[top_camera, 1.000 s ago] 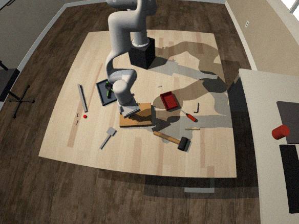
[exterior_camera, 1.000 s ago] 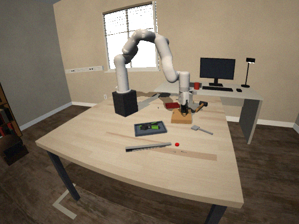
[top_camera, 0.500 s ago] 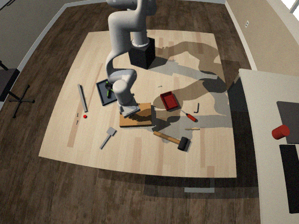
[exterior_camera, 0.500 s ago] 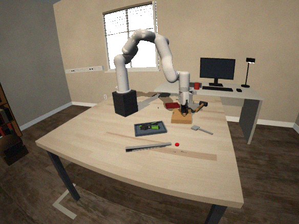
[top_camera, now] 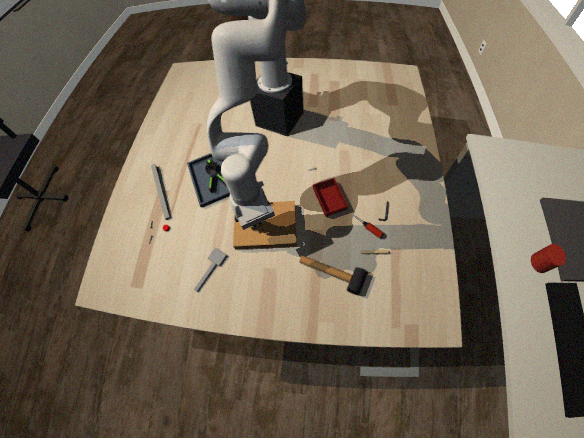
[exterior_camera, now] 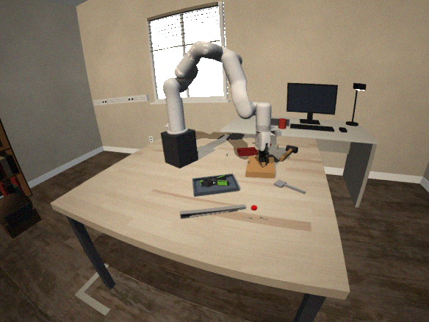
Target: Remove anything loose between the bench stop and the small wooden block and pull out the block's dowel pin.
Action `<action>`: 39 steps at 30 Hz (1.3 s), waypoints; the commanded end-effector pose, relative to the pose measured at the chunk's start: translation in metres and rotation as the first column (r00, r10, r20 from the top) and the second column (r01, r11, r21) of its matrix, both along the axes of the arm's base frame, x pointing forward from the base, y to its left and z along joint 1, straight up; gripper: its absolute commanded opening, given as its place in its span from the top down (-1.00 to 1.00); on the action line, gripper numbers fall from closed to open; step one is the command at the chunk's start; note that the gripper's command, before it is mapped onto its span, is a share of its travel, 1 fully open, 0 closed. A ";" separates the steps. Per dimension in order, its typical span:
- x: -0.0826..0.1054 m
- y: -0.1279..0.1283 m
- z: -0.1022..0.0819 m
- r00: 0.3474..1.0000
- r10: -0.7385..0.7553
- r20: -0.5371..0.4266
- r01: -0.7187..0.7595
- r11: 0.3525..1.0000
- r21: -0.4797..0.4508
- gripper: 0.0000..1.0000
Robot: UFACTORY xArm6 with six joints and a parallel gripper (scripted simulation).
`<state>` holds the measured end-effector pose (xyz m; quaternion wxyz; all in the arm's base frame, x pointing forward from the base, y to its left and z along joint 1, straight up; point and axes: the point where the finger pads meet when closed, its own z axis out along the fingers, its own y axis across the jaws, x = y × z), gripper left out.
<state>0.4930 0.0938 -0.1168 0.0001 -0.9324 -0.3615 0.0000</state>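
The tan bench board (top_camera: 265,231) lies in the middle of the table; it also shows in the exterior view (exterior_camera: 261,170). My gripper (exterior_camera: 262,160) points straight down onto the board's left part, and from above my wrist (top_camera: 252,212) covers that spot. The fingers are shut on a thin upright thing at the small wooden block, which I take to be the dowel pin. The block, the bench stop and any clamp on the board are hidden under my gripper and in its shadow.
A dark tray (top_camera: 207,180) with a green-and-black tool lies left of the board. A red tray (top_camera: 331,196), screwdriver (top_camera: 371,227), hex key (top_camera: 385,211), small wooden stick (top_camera: 375,251) and mallet (top_camera: 340,275) lie to the right. A scraper (top_camera: 211,269), ruler (top_camera: 161,191) and red ball (top_camera: 166,227) lie to the left.
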 end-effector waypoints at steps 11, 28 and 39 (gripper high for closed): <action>-0.011 0.001 0.002 0.997 -0.074 0.004 0.074 0.997 0.001 1.00; -0.034 0.003 0.001 0.979 -0.202 0.004 0.202 0.979 0.001 1.00; -0.049 0.004 0.001 0.959 -0.284 0.004 0.284 0.959 0.002 1.00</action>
